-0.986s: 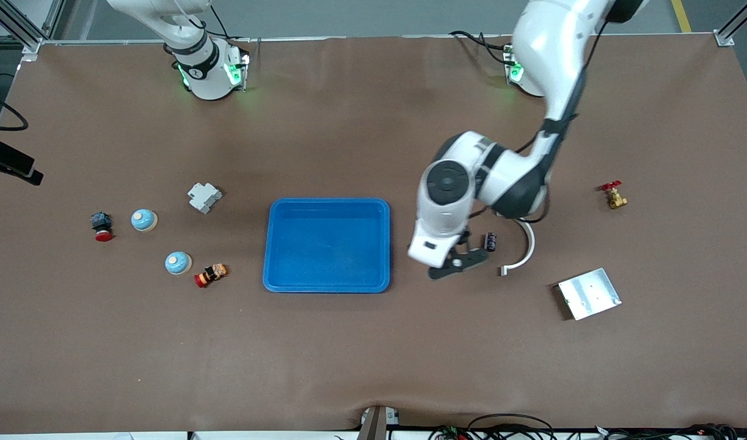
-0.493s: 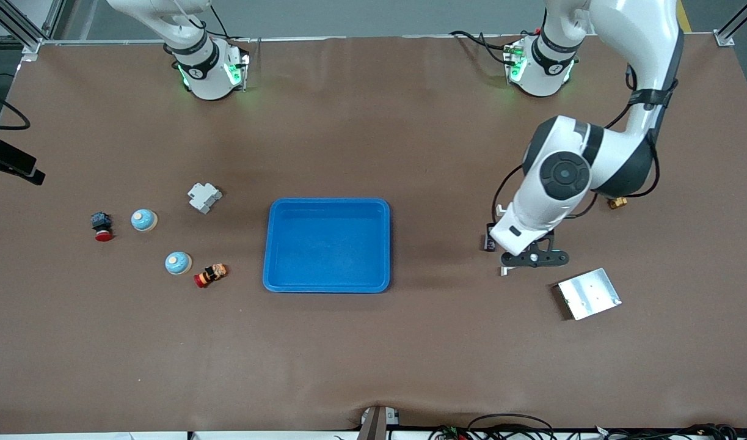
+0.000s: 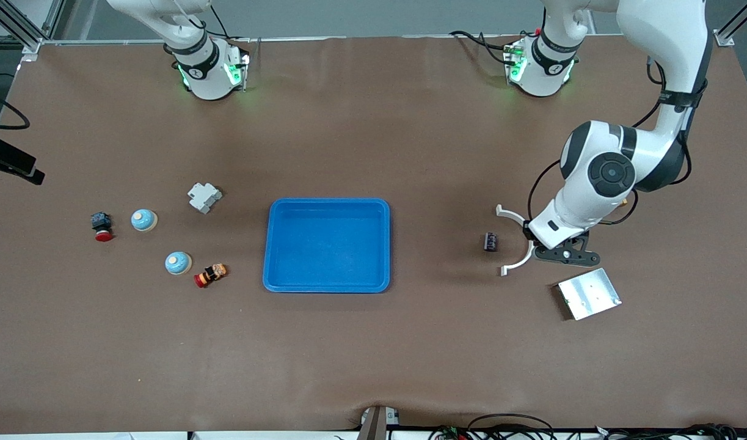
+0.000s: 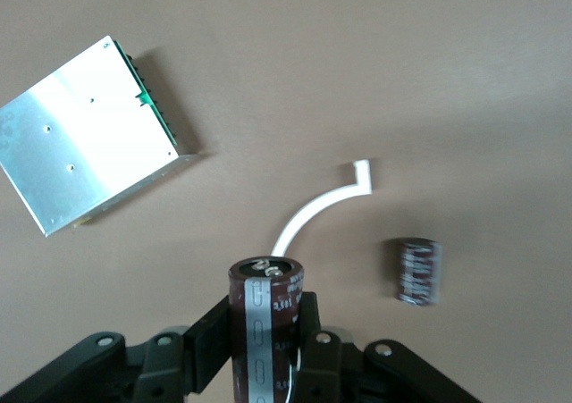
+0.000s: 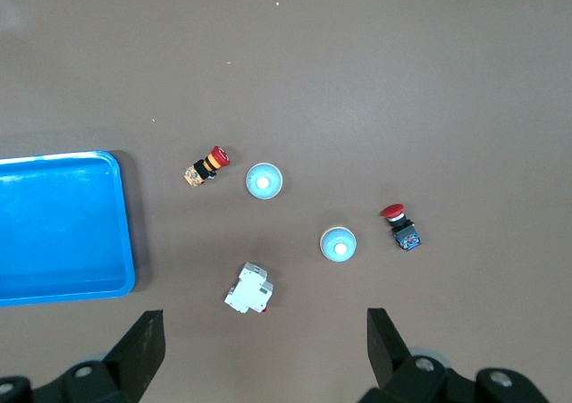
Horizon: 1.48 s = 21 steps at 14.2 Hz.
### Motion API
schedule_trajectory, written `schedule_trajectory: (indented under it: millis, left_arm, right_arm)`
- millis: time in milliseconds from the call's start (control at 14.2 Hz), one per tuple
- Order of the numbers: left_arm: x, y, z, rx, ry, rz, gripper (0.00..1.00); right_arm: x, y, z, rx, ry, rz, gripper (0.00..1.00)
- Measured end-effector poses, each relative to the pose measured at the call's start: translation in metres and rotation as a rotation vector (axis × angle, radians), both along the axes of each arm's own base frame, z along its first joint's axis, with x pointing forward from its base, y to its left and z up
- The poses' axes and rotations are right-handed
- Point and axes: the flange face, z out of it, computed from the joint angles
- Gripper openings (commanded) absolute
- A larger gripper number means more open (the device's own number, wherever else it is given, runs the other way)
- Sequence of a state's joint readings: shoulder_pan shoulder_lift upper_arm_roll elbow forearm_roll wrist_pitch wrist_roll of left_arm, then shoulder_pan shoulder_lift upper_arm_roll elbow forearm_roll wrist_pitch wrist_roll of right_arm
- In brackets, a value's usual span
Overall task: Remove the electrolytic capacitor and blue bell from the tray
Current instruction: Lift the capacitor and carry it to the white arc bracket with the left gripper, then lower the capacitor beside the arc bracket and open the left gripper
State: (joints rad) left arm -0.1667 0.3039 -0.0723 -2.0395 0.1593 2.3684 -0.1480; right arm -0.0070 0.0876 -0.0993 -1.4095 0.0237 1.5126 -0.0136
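Our left tool point(image 4: 268, 367) is clamped on an electrolytic capacitor point(image 4: 265, 318), holding it upright over the tabletop point(image 3: 373, 354) toward the left arm's end, just above the white curved bracket point(image 3: 515, 241) and near the silver plate point(image 3: 589, 293). A second capacitor point(image 3: 490, 241) lies beside the bracket. The tray point(image 3: 275, 244) sits empty mid-tabletop, so we judge this carry clears it. Two blue bells point(image 3: 144, 220) rest toward the right arm's end, outside the tray. Our right tool point(image 5: 264, 349) waits high above them, jaws spread wide, holding nothing.
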Motion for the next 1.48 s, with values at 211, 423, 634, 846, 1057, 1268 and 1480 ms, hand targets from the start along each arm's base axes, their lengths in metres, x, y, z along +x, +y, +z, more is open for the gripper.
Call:
schedule_trajectory:
  millis: [211, 423, 634, 846, 1057, 1268, 1480]
  left_arm:
    - [-0.017, 0.023, -0.032, 0.016, -0.042, -0.029, 0.0]
    - [-0.027, 0.05, -0.054, 0.02, -0.088, -0.043, 0.0]
    - [-0.033, 0.075, -0.075, 0.015, -0.102, -0.035, 0.0]
    - [-0.038, 0.074, -0.093, 0.008, -0.079, -0.039, 0.0]
    - [-0.042, 0.072, -0.106, 0.007, -0.056, -0.043, 0.0]
    - [-0.045, 0.071, -0.117, 0.005, -0.036, -0.045, 0.0]
    - [-0.045, 0.071, -0.12, 0.004, -0.033, -0.045, 0.95]
  right_arm:
    - [0.0, 0.0, 0.0, 0.0, 0.0, 0.0, 1.0]
    - [0.0, 0.0, 0.0, 0.0, 0.004, 0.0, 1.0]
    - [-0.001, -0.002, 0.0, 0.0, 0.006, -0.004, 1.0]
    - [-0.001, -0.001, -0.001, 0.001, 0.01, -0.003, 1.0]
    - [-0.001, -0.001, 0.0, 0.001, 0.009, -0.004, 1.0]
    - [-0.001, -0.001, 0.0, 0.001, 0.009, -0.003, 1.0]
    - [-0.001, -0.001, 0.0, 0.001, 0.008, -0.002, 1.0]
